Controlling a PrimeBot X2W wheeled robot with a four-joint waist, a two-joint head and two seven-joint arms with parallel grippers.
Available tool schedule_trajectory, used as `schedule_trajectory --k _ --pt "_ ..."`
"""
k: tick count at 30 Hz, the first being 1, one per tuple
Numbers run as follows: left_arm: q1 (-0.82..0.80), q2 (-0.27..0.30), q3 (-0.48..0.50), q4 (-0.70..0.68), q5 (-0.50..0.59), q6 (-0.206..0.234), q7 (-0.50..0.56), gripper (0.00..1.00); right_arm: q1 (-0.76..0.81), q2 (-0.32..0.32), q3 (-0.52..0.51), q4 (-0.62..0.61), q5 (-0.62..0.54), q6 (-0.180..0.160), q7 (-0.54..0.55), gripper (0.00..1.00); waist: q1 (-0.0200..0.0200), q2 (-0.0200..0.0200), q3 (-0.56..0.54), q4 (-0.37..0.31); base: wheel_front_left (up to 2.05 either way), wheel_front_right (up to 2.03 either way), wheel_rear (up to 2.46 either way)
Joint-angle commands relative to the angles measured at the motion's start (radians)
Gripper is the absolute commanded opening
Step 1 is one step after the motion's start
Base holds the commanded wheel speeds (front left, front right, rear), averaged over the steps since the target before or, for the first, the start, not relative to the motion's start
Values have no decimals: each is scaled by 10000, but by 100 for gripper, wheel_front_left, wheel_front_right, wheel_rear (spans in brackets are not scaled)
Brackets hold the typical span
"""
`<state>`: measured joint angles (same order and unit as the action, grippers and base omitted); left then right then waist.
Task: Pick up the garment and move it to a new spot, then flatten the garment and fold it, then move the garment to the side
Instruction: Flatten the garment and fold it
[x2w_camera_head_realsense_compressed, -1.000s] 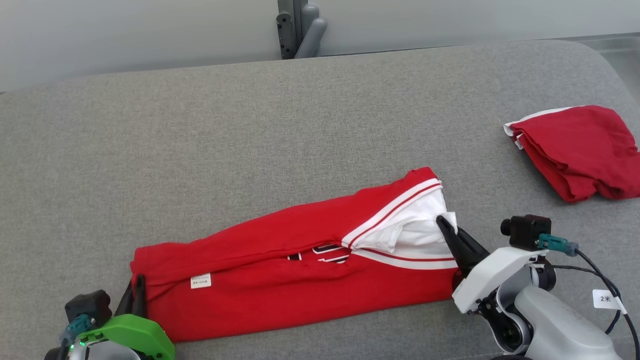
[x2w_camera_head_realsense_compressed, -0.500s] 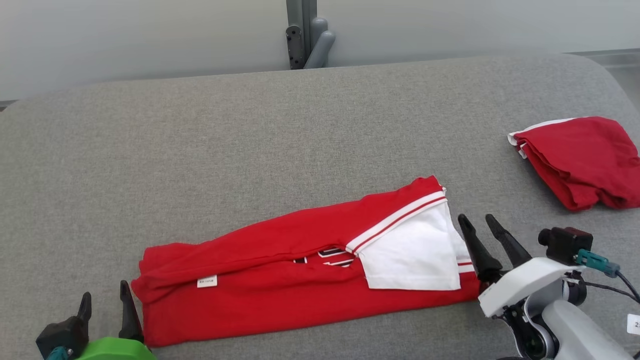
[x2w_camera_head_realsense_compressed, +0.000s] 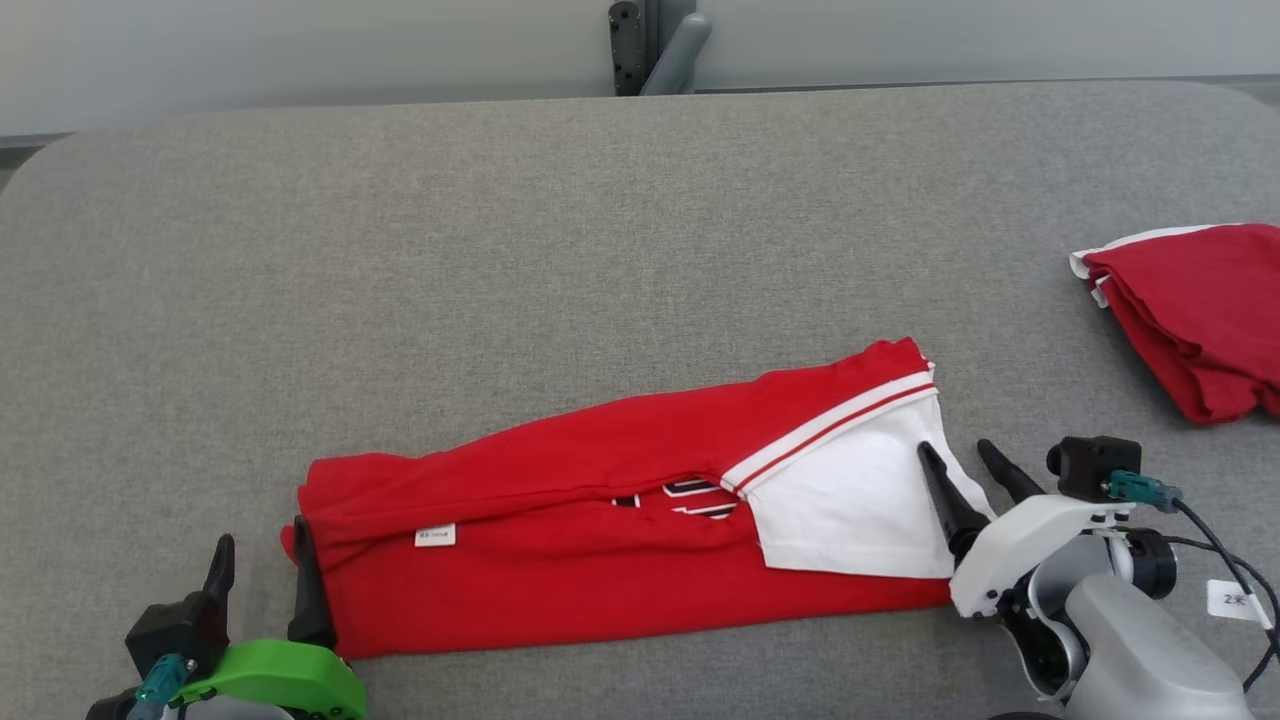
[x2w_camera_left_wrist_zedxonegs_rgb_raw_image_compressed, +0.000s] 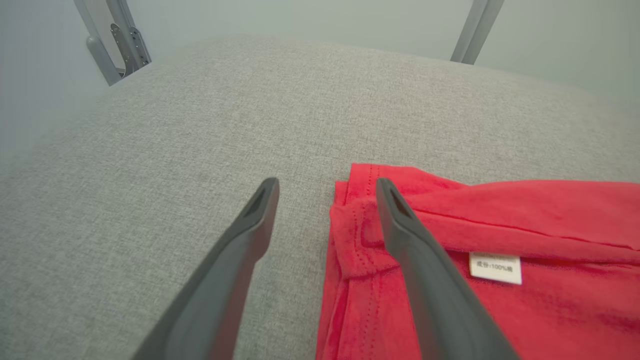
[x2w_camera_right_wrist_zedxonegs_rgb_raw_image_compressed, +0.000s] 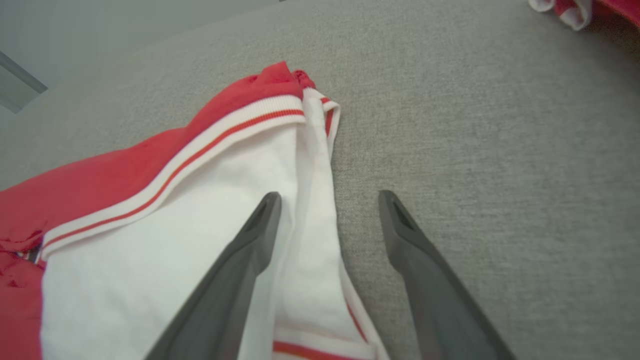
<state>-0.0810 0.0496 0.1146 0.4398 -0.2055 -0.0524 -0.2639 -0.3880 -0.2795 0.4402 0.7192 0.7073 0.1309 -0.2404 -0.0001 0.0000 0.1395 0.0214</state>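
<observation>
Two claws frame the near edge of the scene, one at each end of a red garment (x2w_camera_head_realsense_compressed: 560, 560) that lies folded into a long strip on a grey fabric-covered desk (x2w_camera_head_realsense_compressed: 500, 250). At lower left, the left claw (x2w_camera_head_realsense_compressed: 262, 538), on a bright green wrist, has its two dark fingers spread wide and holds nothing. It straddles the strip's left end: one finger is over bare desk and the other over the red hem corner. Whether that finger touches the cloth cannot be told. A small white label (x2w_camera_head_realsense_compressed: 435, 536) sits on the cloth near that finger.

At lower right, the right claw (x2w_camera_head_realsense_compressed: 953, 452), on a white wrist, is likewise spread wide and empty. One finger is over the white panel (x2w_camera_head_realsense_compressed: 850, 505) at the strip's right end, the other over bare desk just past the edge. Red-and-white striped trim borders the panel. The strip rises slightly toward the right.

Farther back, at the right edge, a second red garment (x2w_camera_head_realsense_compressed: 1200, 310) lies bunched, well apart from the first. Beyond the desk's far edge, a grey metal post (x2w_camera_head_realsense_compressed: 655, 45) stands against a pale wall (x2w_camera_head_realsense_compressed: 300, 40).
</observation>
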Motion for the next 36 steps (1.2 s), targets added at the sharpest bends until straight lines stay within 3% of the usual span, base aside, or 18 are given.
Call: schedule_trajectory --k 1,8,11,12,14,15,36 --pt "-151 31 -118 -12 -119 106 1 100 -174 134 107 291 -1 -3 79 100 1 0 228 267 0 0 0" --pt "-77 31 -411 -95 -259 253 1 100 -186 558 1282 605 1073 1 781 100 1 0 251 487 0 0 0" --pt "15 29 -439 -123 -257 271 1 100 -146 351 1928 675 1468 11 874 100 1 0 245 472 0 0 0" --pt "20 29 -461 -130 -264 279 1 100 -147 304 2063 766 1530 9 874 93 1 0 247 464 0 0 0" --pt "0 30 -522 -155 -272 263 1 100 -215 236 2275 945 1615 5 832 24 1 0 264 438 0 0 0" --pt "-18 30 -545 -154 -276 267 1 100 -258 219 2336 1055 1669 -3 780 0 1 0 271 422 0 0 0" --pt "-35 29 -730 -49 -366 216 1 100 -1116 -274 2073 2176 2137 -77 -215 0 1 0 259 328 0 0 0"
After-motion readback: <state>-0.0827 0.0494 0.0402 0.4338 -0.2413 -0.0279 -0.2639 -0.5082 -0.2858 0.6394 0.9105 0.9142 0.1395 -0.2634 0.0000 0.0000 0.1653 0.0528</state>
